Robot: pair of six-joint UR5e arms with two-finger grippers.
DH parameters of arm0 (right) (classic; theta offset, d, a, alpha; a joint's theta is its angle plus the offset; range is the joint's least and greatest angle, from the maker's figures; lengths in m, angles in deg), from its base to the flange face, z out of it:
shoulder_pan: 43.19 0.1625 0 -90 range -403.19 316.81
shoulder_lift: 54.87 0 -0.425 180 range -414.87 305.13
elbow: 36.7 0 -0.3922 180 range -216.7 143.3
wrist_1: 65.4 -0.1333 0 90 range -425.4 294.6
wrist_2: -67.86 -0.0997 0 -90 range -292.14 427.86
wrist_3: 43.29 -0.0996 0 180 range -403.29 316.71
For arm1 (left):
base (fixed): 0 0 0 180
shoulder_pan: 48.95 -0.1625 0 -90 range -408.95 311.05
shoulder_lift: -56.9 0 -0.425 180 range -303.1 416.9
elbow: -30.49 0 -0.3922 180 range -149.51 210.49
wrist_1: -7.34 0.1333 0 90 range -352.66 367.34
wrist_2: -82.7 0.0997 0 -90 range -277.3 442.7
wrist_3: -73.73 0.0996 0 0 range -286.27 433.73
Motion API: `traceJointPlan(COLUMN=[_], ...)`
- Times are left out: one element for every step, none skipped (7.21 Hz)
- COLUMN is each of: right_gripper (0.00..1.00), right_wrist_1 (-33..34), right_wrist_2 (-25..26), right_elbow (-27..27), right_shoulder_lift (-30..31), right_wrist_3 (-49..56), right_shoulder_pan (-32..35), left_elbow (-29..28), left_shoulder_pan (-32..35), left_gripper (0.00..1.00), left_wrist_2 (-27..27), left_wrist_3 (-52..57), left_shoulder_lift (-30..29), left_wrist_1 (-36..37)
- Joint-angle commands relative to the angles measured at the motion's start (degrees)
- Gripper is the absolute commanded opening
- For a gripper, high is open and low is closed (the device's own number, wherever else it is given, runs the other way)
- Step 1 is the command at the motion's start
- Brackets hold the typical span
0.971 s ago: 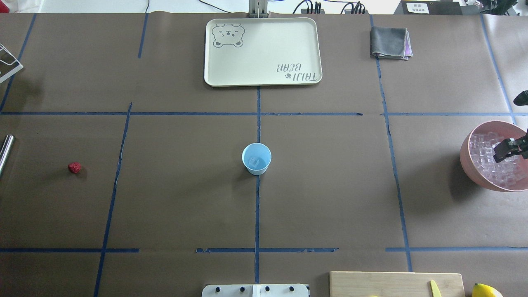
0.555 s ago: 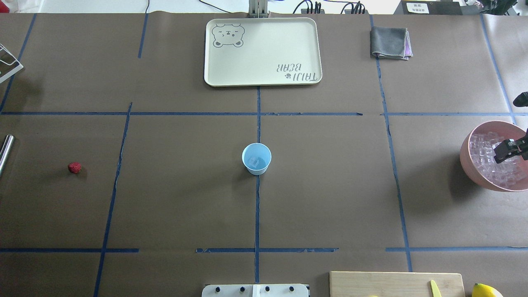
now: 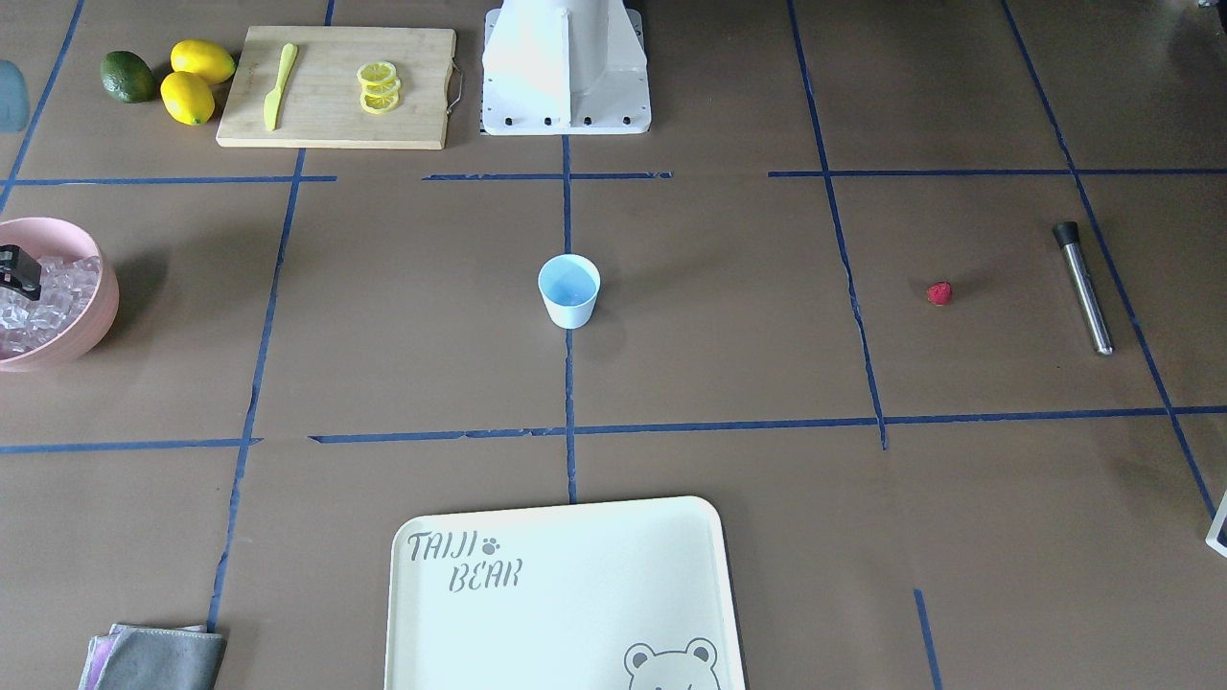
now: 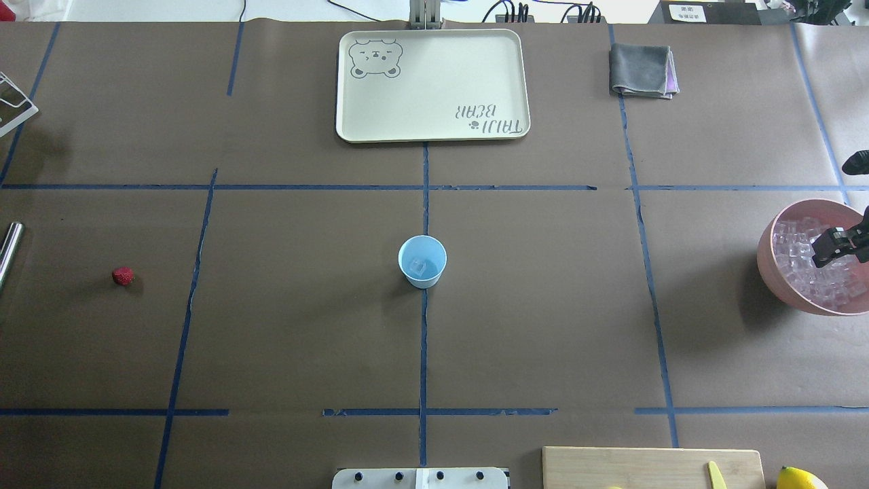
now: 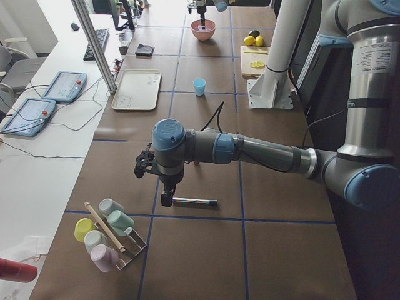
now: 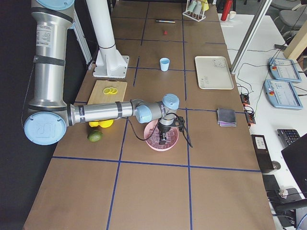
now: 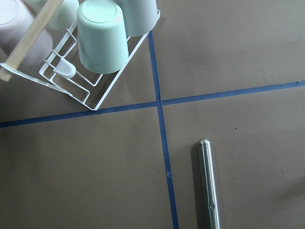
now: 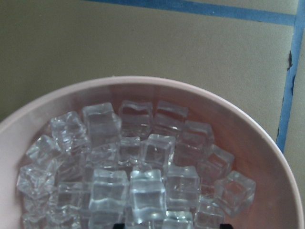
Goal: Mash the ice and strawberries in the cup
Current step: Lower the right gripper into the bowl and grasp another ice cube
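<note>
The light blue cup (image 4: 422, 261) stands at the table's middle with one ice cube (image 4: 419, 267) in it. More ice (image 8: 143, 162) fills the pink bowl (image 4: 767, 258) at the right edge. My right gripper (image 4: 823, 255) is down over this ice. In the right wrist view its fingertips barely show at the bottom edge, wide apart. The red strawberry (image 4: 123, 276) lies alone at the far left. My left gripper (image 5: 164, 199) hovers over a metal muddler (image 7: 209, 186). It shows only in the exterior left view, empty, and I cannot tell how far open it is.
A cream tray (image 4: 432, 85) and a folded grey cloth (image 4: 641, 70) lie at the far side. A cutting board (image 3: 335, 86) holds lemon slices and a yellow knife, with lemons (image 3: 196, 77) and an avocado beside it. A cup rack (image 7: 90, 57) stands near the muddler.
My right gripper has stayed in place over the bowl of ice. The cup and the strawberry have not moved.
</note>
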Motion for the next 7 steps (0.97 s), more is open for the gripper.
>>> traceJointPlan(right_gripper=[0.51, 0.14, 0.0, 0.0, 0.0, 0.0, 0.0], right_wrist_1=[0.1, 0.0, 0.0, 0.1, 0.7, 1.1, 6.1], right_wrist_2=[0.1, 0.0, 0.1, 0.1, -0.1, -0.3, -0.5], right_elbow=[0.4, 0.5, 0.7, 1.9, 5.0, 10.3, 15.0], right_shoulder_lift=[0.4, 0.5, 0.6, 0.6, 1.9, 5.5, 5.1], right_wrist_3=[-0.1, 0.1, 0.1, 0.0, 0.1, 0.1, 0.0], right_shoulder_pan=[0.1, 0.5, 0.8, 1.6, 3.3, 3.9, 4.9], left_elbow=[0.2, 0.2, 0.5, 0.5, 0.5, 0.5, 0.5], left_shoulder_pan=[0.0, 0.0, 0.0, 0.0, 0.0, 0.0, 0.0], left_gripper=[1.0, 1.0, 1.0, 1.0, 1.0, 1.0, 1.0], left_wrist_2=[0.0, 0.0, 0.0, 0.0, -0.1, -0.1, 0.0], left_wrist_3=[0.0, 0.0, 0.0, 0.0, 0.0, 0.0, 0.0], left_shoulder_lift=[0.0, 0.0, 0.0, 0.0, 0.1, 0.0, 0.1], left_wrist_1=[0.0, 0.1, 0.1, 0.2, 0.2, 0.2, 0.3])
